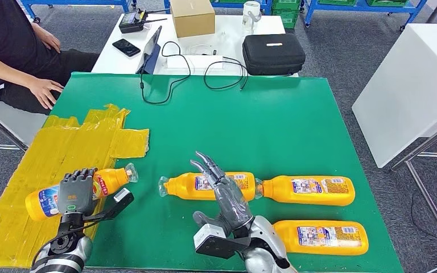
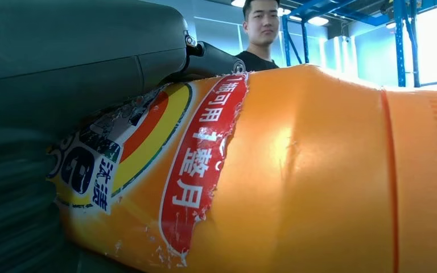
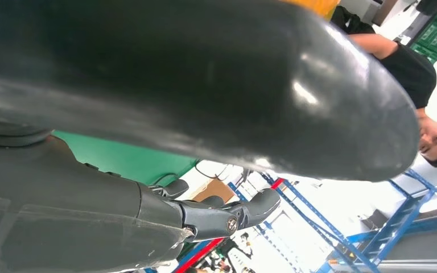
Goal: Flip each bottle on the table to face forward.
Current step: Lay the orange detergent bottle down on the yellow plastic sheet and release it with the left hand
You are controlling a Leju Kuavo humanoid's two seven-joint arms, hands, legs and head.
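Left hand [image 1: 75,190] grasping an orange detergent bottle [image 1: 41,202] lying across the yellow tape patch [image 1: 62,149], its cap pointing toward the green mat [image 1: 273,119]; the blue-and-red front label shows beside the fingers, so this bottle appears the one being turned. Right hand [image 1: 223,190] released, fingers extended and apart, hovering over the nearest bottle [image 1: 205,185] of three lying on the mat. To the right of the hand lies a second bottle [image 1: 310,190]; beside its wrist, a third bottle [image 1: 321,236]. All three show small-print labels, so they probably remain to be flipped. The third bottle lies close to the mat's near edge; open green surface extends well ahead of both hands. A seated person [image 1: 11,51] is at the far left corner.
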